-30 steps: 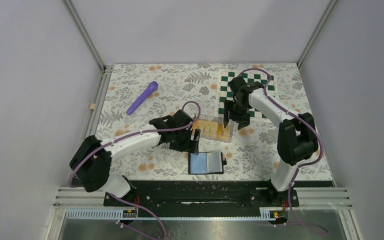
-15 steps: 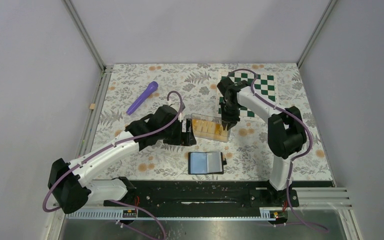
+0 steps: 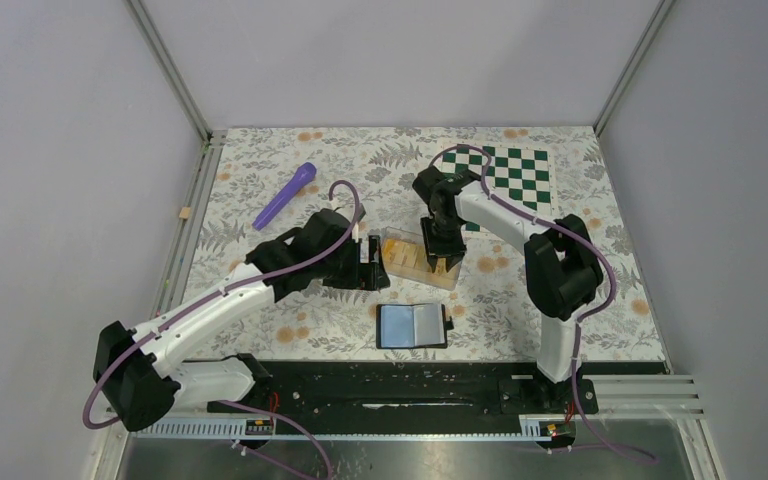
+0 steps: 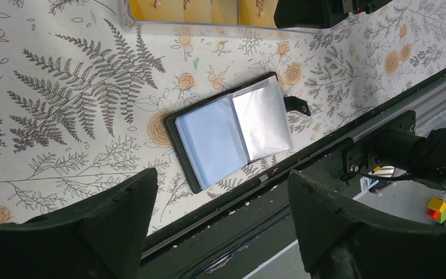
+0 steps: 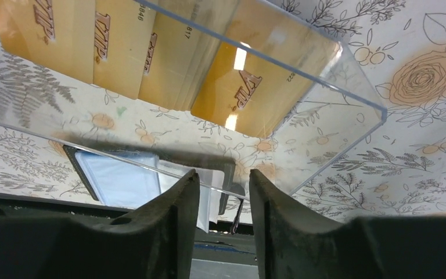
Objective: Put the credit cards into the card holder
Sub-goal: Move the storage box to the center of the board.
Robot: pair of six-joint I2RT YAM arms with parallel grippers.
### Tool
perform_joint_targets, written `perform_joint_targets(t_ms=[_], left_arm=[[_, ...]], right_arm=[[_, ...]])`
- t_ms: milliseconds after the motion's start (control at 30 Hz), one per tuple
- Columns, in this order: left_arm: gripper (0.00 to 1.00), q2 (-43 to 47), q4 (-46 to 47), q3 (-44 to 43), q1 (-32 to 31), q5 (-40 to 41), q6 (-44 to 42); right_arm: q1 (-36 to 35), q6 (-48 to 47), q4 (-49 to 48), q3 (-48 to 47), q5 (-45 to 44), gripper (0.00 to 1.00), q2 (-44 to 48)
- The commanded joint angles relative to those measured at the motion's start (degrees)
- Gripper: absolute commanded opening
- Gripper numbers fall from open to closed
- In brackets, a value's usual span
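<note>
Several yellow-orange credit cards (image 3: pixel 415 255) stand in a clear plastic box (image 3: pixel 396 244); they also show in the right wrist view (image 5: pixel 250 93). The card holder (image 3: pixel 412 325), a black wallet, lies open in front of the box with its grey-blue pockets up (image 4: pixel 232 131). My right gripper (image 3: pixel 440 256) hangs over the box's right part. Its jaws (image 5: pixel 223 174) stand a narrow gap apart, empty, with the box's clear near wall (image 5: pixel 93 152) running under the tips. My left gripper (image 3: pixel 368 262) sits by the box's left end, wide open and empty (image 4: pixel 222 177).
A purple pen-like object (image 3: pixel 285 195) lies at the back left. A green-and-white checkered mat (image 3: pixel 515 175) lies at the back right. A small wooden block (image 3: pixel 185 213) sits at the left edge. A black rail (image 3: pixel 390 385) runs along the near edge.
My right gripper has moved left over the box. My left gripper has risen by the box's left end. The box has shifted a little to the left.
</note>
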State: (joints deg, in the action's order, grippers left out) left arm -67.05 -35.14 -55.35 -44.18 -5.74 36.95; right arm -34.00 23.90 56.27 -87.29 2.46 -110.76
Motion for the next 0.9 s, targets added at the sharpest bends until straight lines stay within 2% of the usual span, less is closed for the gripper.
perform_joint_targets(t_ms=[0,133,267,433,600,867], left_arm=[[0.82,1.9,0.4,0.1,0.5,0.7,0.2],[0.82,2.1,0.4,0.4,0.5,0.3,-0.1],[0.82,2.5,0.4,0.7,0.6,0.3,0.0],[0.83,3.9,0.6,1.4,0.6,1.3,0.5],[0.83,5.0,0.3,2.0,0.7,0.8,0.9],[0.84,7.0,0.7,3.4,0.7,0.7,1.9]], right_arm=[[-0.7,0.1,1.2,-2.3,-2.1,0.49,2.7],[-0.6,0.7,1.8,-1.8,-9.2,0.66,6.6],[0.9,1.3,2.0,-0.2,-12.7,0.84,8.6],[4.2,2.9,2.1,2.3,-12.2,0.85,7.6],[4.8,2.3,1.0,4.0,-10.5,0.8,4.7],[4.7,1.8,-0.8,3.6,-3.9,0.43,1.4]])
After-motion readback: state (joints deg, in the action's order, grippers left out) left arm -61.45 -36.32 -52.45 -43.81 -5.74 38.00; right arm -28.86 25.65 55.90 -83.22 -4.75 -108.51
